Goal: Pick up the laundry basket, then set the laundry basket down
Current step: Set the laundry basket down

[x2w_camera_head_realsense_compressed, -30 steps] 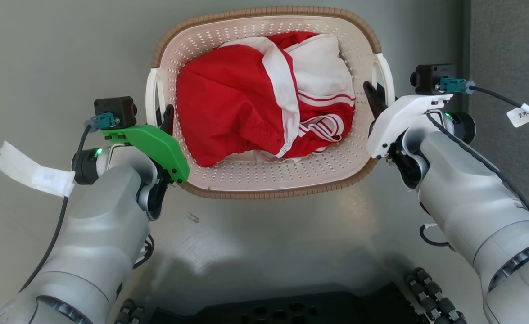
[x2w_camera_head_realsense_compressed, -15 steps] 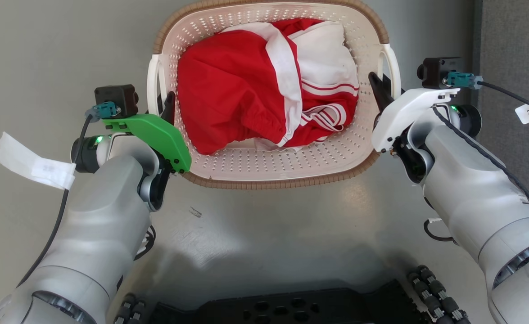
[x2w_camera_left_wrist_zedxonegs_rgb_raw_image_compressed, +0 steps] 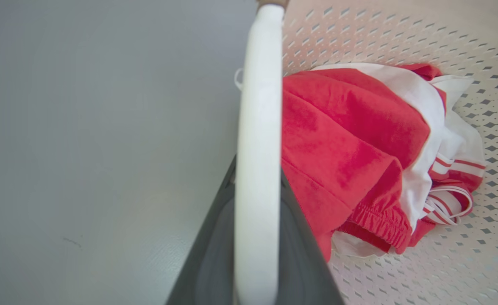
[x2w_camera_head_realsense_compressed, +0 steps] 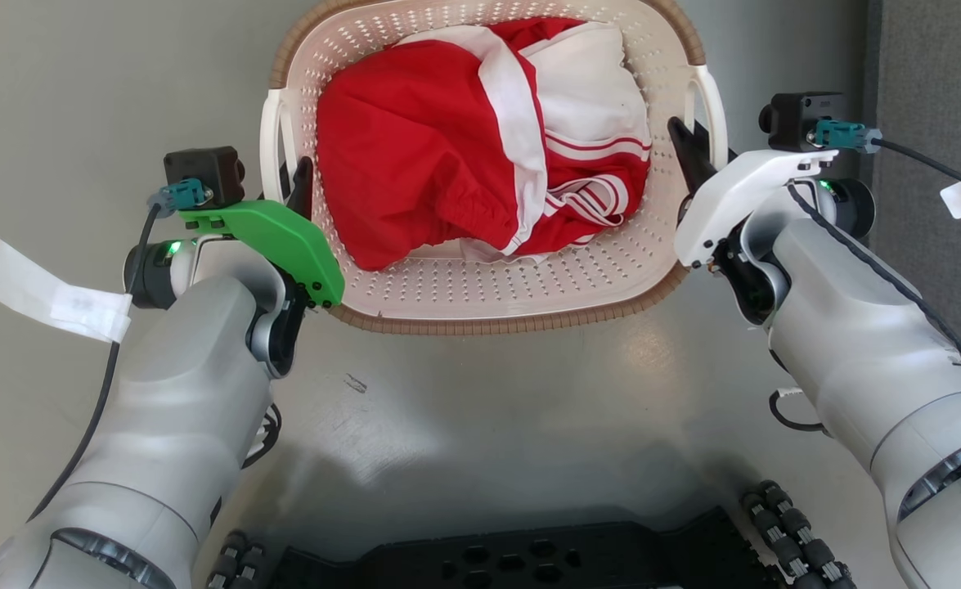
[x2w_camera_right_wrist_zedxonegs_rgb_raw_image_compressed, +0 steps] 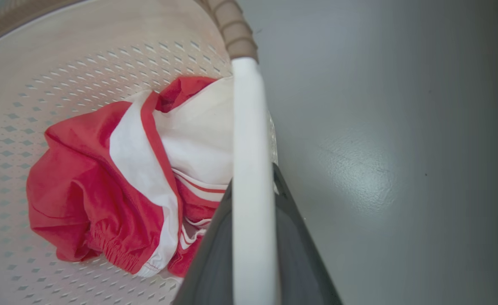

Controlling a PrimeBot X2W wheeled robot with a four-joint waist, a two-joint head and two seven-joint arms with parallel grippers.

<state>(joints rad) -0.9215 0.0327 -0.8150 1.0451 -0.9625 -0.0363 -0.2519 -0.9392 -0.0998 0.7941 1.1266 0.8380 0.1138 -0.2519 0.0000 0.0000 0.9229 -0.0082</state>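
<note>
We hold the basket (x2w_camera_head_realsense_compressed: 480,315) between the left hand (x2w_camera_head_realsense_compressed: 294,176) and right hand (x2w_camera_head_realsense_compressed: 693,141), each closed tight on one side handle (x2w_camera_left_wrist_zedxonegs_rgb_raw_image_compressed: 257,148), so that the clothes (x2w_camera_head_realsense_compressed: 415,164) load is shared evenly and cannot tip.

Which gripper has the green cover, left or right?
The left gripper, clamped on the laundry basket at its left handle: its wrist cover is bright green. The right gripper, on the other handle, wears a white cover.

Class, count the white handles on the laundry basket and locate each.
2. The left handle sits on the laundry basket's left side, in the left gripper; the right handle sits opposite, in the right gripper. The far rim is cropped.
</note>
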